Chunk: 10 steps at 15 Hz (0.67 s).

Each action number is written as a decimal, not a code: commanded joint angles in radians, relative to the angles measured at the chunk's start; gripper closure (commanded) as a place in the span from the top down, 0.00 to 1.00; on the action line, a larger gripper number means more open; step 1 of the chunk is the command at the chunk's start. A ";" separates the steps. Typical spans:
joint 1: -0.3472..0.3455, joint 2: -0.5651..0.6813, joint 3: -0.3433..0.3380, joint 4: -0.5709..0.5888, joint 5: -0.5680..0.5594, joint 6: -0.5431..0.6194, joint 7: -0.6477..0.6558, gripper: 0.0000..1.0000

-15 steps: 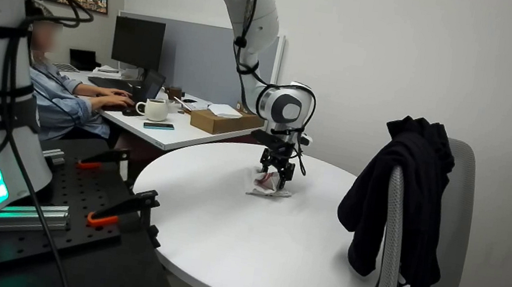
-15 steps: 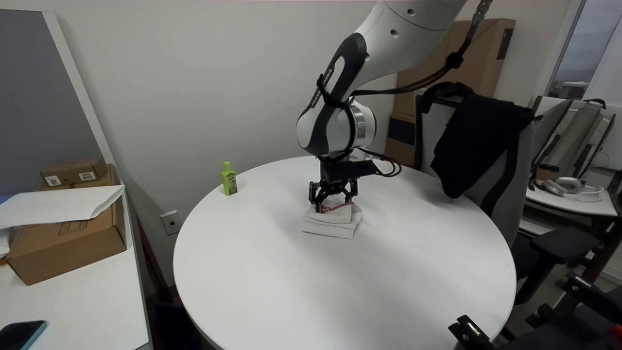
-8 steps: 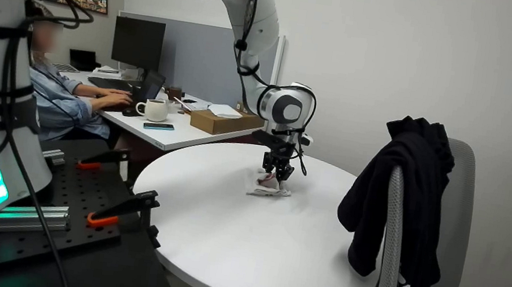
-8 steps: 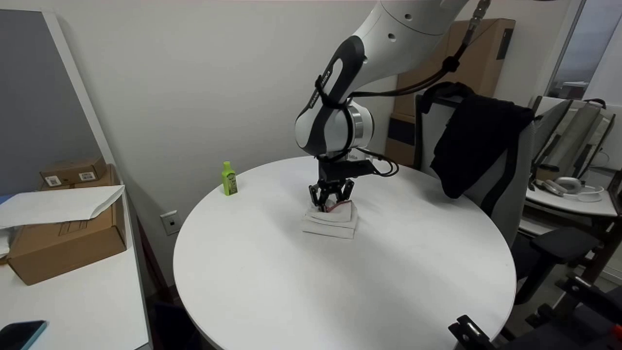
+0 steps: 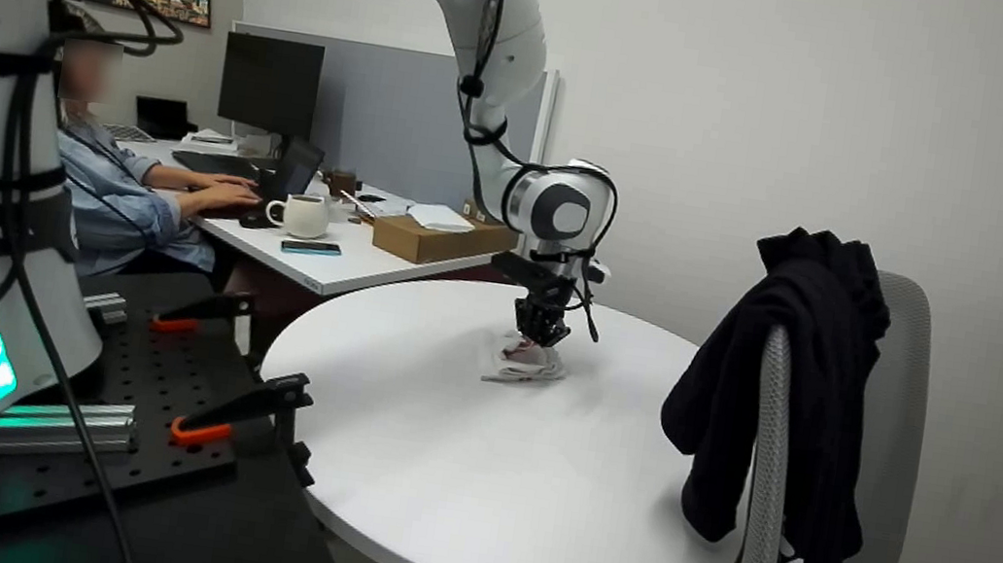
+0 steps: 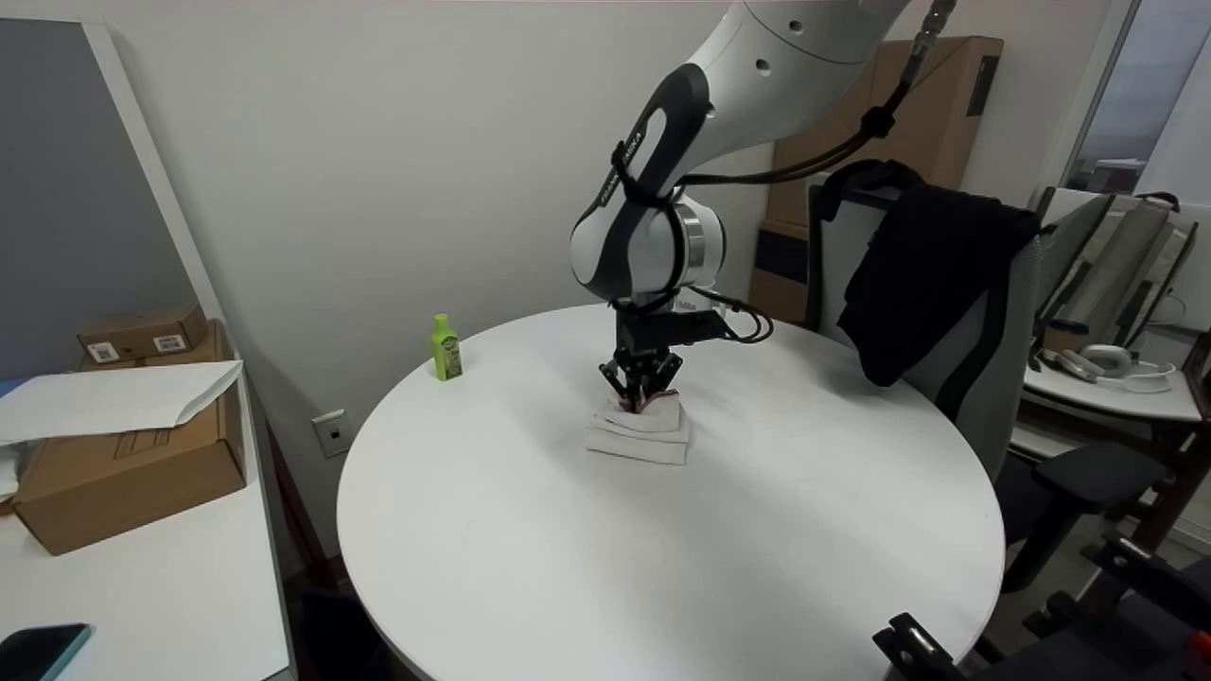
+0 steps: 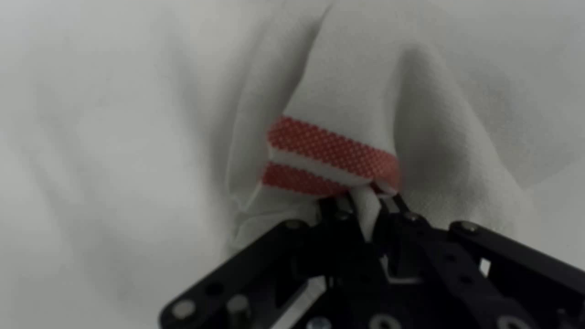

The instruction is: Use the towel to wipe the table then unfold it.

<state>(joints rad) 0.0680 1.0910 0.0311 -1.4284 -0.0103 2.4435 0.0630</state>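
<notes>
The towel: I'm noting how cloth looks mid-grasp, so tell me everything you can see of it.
The towel is off-white, apparently a thin woven cloth, with two parallel red bands, finely patterned and separated by a pale strip, visible in the wrist view. It lies folded in stacked layers on the round white table, its top rumpled. The gripper is closed on a pinched fold near the bands, with pale fabric showing in its grip. The towel's underside is hidden.
</notes>
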 commanded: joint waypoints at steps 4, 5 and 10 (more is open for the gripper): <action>-0.032 -0.081 0.094 -0.251 0.015 0.064 -0.147 0.04; -0.035 -0.100 0.103 -0.297 0.014 0.070 -0.163 0.04; -0.079 -0.209 0.116 -0.556 0.032 0.132 -0.192 0.04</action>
<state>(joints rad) 0.0287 0.9266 0.1421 -1.7980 -0.0040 2.4982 -0.0883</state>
